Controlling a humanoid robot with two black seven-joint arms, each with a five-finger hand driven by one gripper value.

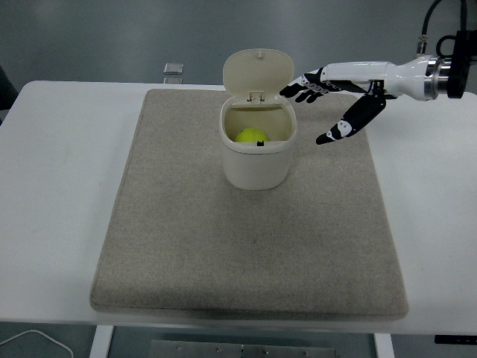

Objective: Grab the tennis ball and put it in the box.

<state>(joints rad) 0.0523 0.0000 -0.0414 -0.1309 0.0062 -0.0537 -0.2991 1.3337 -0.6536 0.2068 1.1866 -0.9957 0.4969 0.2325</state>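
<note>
- Cream plastic box with rounded corners [256, 160], standing upright on a grey felt mat [223, 239] spread over the white counter [59, 186]; hinged lid [257, 71] tipped up and back at the far side, mouth open.
- Inside the box, low against the near-left wall: yellow-green fuzzy tennis ball [251, 136], only the upper part showing above the rim, resting loose and touched by nothing.
- Right hand [333, 104], black fingers on a white shell, hanging in the air to the right of the box and apart from it.
- Fingers [302, 87] spread and pointing toward the lid, thumb dropped well below them, wide gap between, nothing held.
- Small clear object [173, 68] on the counter beyond the mat's far edge.
</note>
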